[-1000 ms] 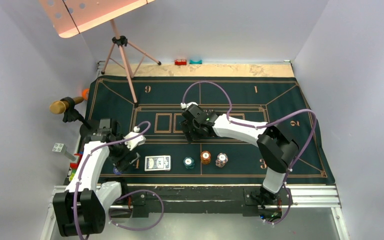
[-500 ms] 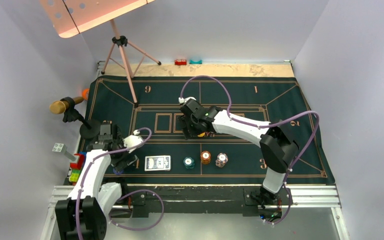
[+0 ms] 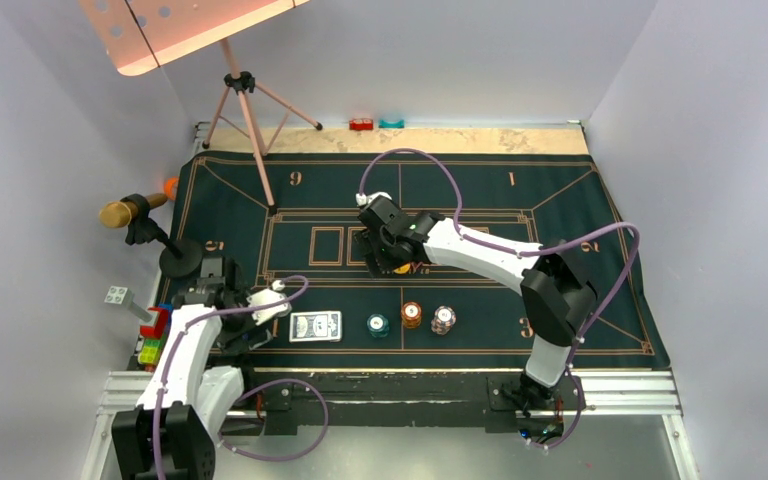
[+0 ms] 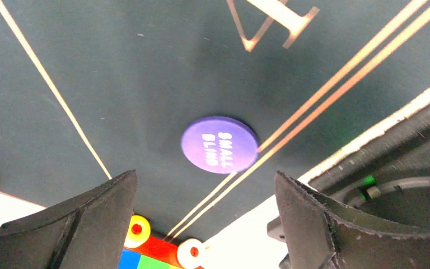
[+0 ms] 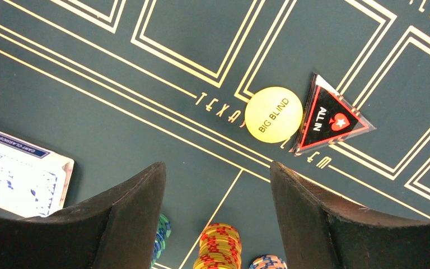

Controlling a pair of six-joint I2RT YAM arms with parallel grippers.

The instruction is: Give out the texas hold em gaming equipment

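A purple disc marked SMALL BLIND (image 4: 219,144) lies flat on the felt just ahead of my open left gripper (image 4: 204,176), near the mat's front-left corner (image 3: 232,335). My right gripper (image 5: 216,165) hangs open and empty above mid-mat (image 3: 378,262). Beyond it lie a yellow BIG BLIND disc (image 5: 273,114) and a black ALL IN triangle marker (image 5: 330,117), touching each other. The deck of blue-backed cards (image 3: 315,326) lies near the front edge, with teal (image 3: 378,324), orange (image 3: 412,315) and white-red (image 3: 443,319) chip stacks in a row to its right.
The green felt mat (image 3: 560,210) covers the table. A tripod stand (image 3: 250,110) and a microphone (image 3: 130,210) stand at the back left. Coloured toy blocks (image 3: 155,335) sit off the mat's left edge. Small red (image 3: 362,124) and teal (image 3: 392,123) blocks sit at the far edge.
My left arm has drawn back toward the near-left corner, and its jaws have narrowed slightly. The right gripper has shifted a little farther and upward.
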